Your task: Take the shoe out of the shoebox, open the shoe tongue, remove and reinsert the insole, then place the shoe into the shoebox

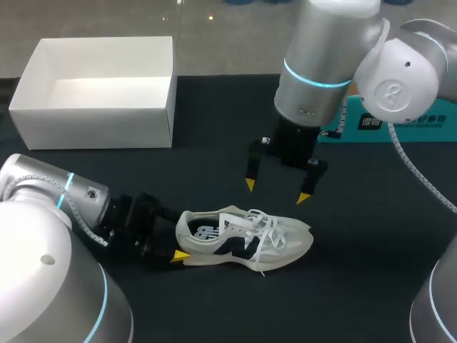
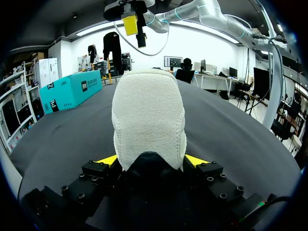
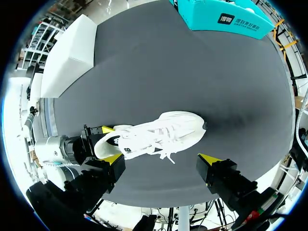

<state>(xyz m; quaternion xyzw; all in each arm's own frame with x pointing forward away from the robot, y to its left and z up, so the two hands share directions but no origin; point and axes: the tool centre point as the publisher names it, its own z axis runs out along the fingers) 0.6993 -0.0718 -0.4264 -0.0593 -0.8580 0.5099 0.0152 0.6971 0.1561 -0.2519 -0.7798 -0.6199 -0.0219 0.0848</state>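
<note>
A white sneaker with dark side markings lies on the black table, toe pointing right. My left gripper comes in low from the left and is shut on the shoe's heel. In the left wrist view the heel fills the gap between the two yellow fingertips, which press it from both sides. My right gripper hangs open above the laces, clear of the shoe. From the right wrist view the sneaker lies below and between the open fingers. The white shoebox stands empty at the back left.
A teal box lies at the table's back right, behind my right arm. The same teal box shows beyond the shoe in the left wrist view. Bare black table lies between the shoebox and the sneaker.
</note>
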